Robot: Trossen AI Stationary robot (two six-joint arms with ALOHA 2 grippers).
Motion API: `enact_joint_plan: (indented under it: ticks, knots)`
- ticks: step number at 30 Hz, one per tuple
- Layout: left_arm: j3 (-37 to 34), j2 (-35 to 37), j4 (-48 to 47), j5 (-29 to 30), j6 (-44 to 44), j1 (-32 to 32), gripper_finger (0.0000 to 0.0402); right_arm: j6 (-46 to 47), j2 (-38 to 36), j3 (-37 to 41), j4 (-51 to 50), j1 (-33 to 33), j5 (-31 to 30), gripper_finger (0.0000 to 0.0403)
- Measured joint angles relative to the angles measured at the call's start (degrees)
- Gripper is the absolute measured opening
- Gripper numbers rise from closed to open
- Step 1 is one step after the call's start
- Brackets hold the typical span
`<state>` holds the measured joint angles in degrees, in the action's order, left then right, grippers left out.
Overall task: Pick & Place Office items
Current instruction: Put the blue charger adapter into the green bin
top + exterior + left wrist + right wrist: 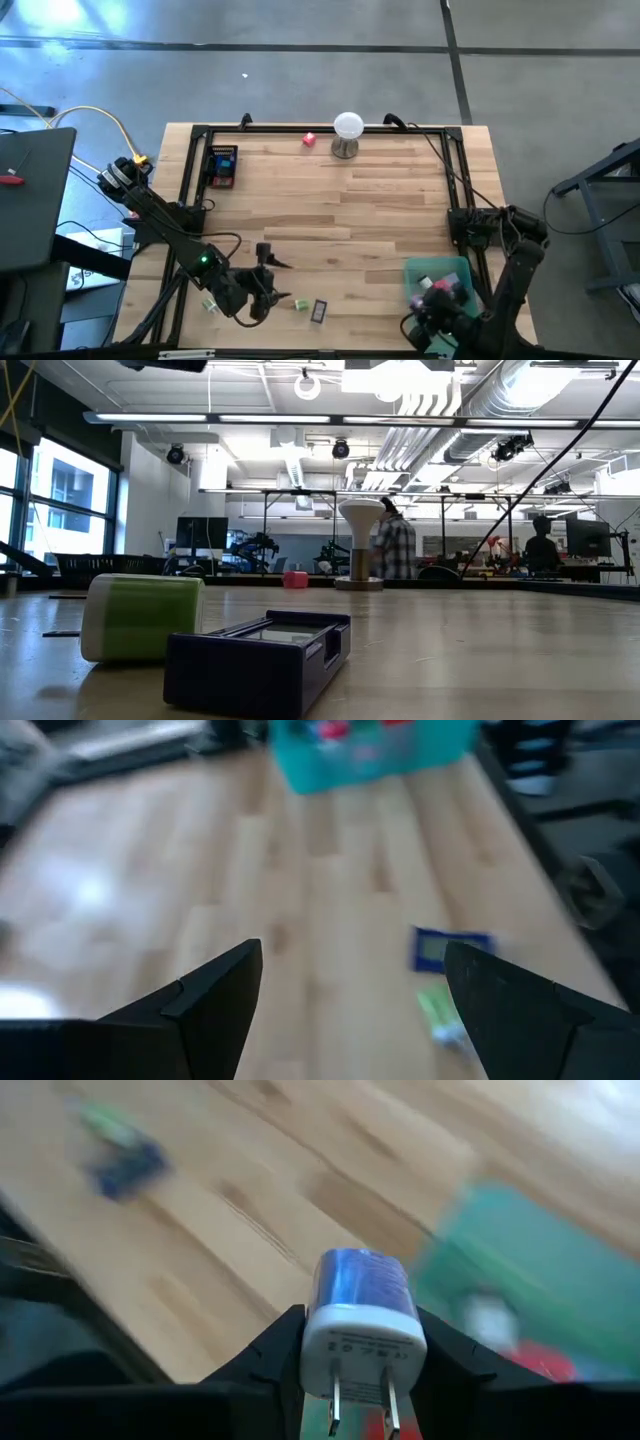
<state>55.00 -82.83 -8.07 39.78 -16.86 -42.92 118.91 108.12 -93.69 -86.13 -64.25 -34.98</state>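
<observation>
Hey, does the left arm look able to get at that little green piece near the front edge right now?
Probably yes. The left end effector is open and empty, the green piece lies just ahead beside the dark blue item, and bare wood lies between.

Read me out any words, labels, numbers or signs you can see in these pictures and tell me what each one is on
No text can be read.
White-and-blue plug adapter in the right pincer: small grey print on its white base, too blurred to read.
Packaged item at the table's far left: printing too small to read.
Dark case: no lettering visible.
</observation>
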Motion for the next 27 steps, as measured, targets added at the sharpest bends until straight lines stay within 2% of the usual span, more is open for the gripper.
enact_joint_plan:
  ticks: [4,9,13,19,23,27]
  knots:
    - [0.00,0.00,-0.92,-8.53,-1.25,-0.05,0.0305,6.82,0.04,0.00,-3.75,-0.44,12.95,0.0125]
    - [0.00,0.00,-0.98,-20.12,-1.25,-0.15,0.0305,7.29,0.09,1.61,0.30,0.12,14.34,0.0124]
    - [0.00,0.00,-0.99,-27.63,-1.24,-0.15,0.0305,7.50,0.15,5.21,4.07,1.36,21.00,0.0122]
    - [0.00,0.00,-0.95,-30.62,-1.53,-0.22,0.0305,4.34,0.15,10.46,12.05,3.08,23.28,0.0122]
    - [0.00,0.00,-0.94,-31.53,-4.61,-0.22,0.0305,0.50,0.15,12.94,15.06,5.02,28.14,0.0122]
    - [0.00,-0.27,-0.83,-31.51,-5.21,-0.24,0.0305,-2.35,0.15,14.29,15.99,6.56,29.12,0.0132]
